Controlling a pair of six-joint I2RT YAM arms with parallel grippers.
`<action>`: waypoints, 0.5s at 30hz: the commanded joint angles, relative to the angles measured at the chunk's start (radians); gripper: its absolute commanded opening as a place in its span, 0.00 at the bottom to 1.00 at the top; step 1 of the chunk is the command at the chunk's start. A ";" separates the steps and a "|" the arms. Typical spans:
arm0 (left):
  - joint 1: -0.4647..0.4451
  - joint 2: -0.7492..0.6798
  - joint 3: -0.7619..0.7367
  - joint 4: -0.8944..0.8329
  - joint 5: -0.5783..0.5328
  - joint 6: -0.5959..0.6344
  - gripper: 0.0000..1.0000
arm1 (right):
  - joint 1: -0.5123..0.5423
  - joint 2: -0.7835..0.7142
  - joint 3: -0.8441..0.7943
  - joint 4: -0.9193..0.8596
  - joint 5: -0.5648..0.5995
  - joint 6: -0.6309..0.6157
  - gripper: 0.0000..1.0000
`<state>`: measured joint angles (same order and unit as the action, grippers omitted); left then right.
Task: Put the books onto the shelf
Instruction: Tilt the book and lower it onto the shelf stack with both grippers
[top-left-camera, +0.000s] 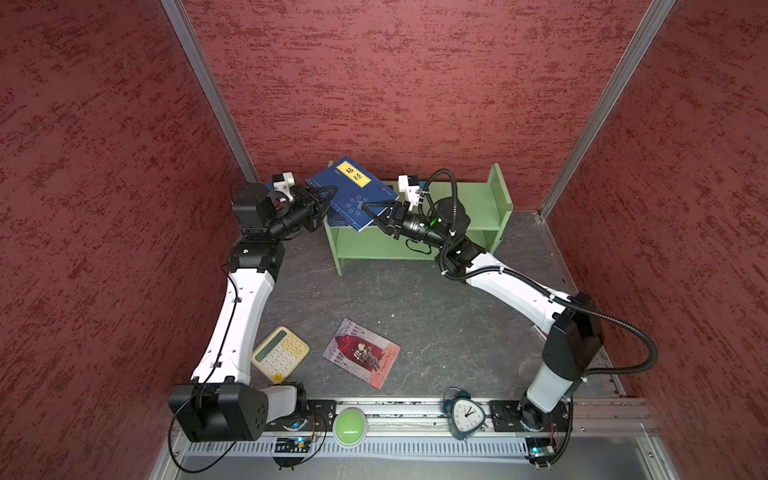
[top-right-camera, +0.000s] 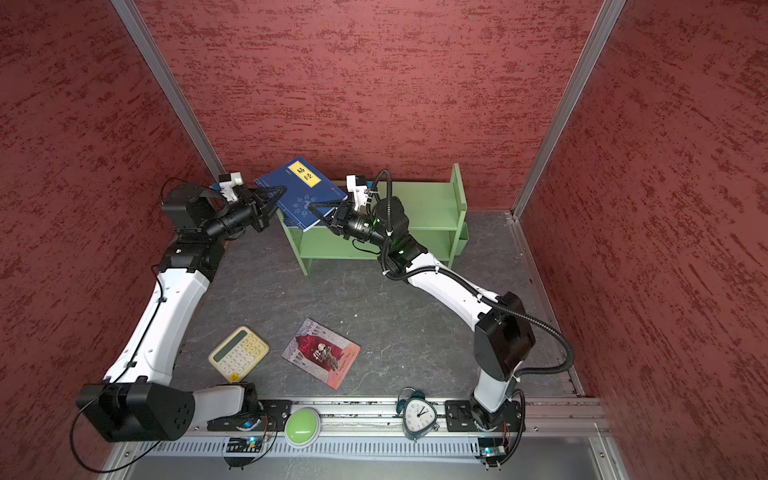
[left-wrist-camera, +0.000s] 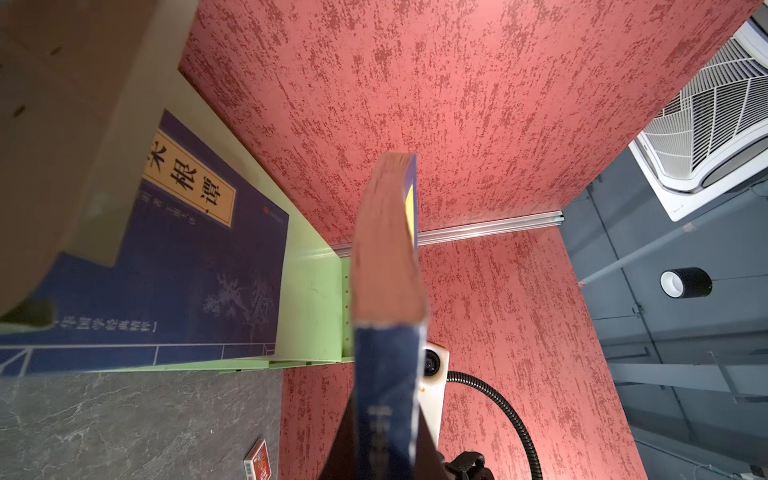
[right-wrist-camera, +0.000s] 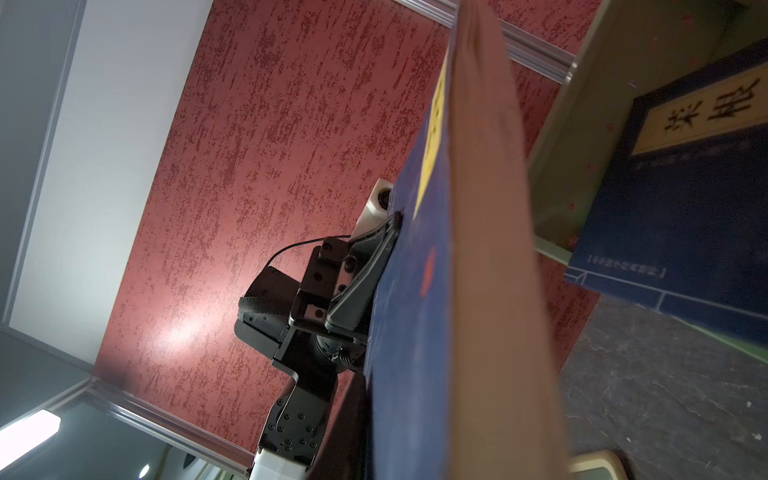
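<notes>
A navy-blue book (top-left-camera: 353, 189) (top-right-camera: 301, 193) with a yellow title label hangs tilted above the left end of the light green shelf (top-left-camera: 478, 195) (top-right-camera: 432, 199). My left gripper (top-left-camera: 330, 193) is shut on its left edge, and my right gripper (top-left-camera: 368, 206) is shut on its lower right edge. The right wrist view shows the held book (right-wrist-camera: 415, 332) edge-on with the left gripper's fingers (right-wrist-camera: 365, 270) clamped on its cover. A second navy book (left-wrist-camera: 187, 270) (right-wrist-camera: 685, 208) lies on the shelf's top board under the held one. The red-pink book (top-left-camera: 360, 353) (top-right-camera: 320, 353) lies flat on the front floor.
A cream-yellow calculator (top-left-camera: 280, 353) lies left of the red-pink book. An alarm clock (top-left-camera: 465, 415) and a green button (top-left-camera: 350, 426) sit on the front rail. A small red card box (left-wrist-camera: 257, 461) lies on the floor. Red walls stand close behind the shelf.
</notes>
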<state>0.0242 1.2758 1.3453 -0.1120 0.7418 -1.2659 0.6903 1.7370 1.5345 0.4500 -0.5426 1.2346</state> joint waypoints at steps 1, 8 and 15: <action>0.004 -0.023 -0.012 -0.012 0.024 0.024 0.01 | -0.043 -0.001 0.066 -0.036 -0.040 -0.053 0.12; 0.008 -0.020 -0.017 -0.024 0.032 0.044 0.43 | -0.104 0.017 0.172 -0.237 -0.147 -0.159 0.10; 0.040 -0.040 -0.026 -0.105 0.058 0.063 0.59 | -0.193 0.022 0.211 -0.346 -0.275 -0.208 0.10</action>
<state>0.0479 1.2709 1.3262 -0.1776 0.7734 -1.2278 0.5243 1.7588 1.6985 0.1459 -0.7315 1.0763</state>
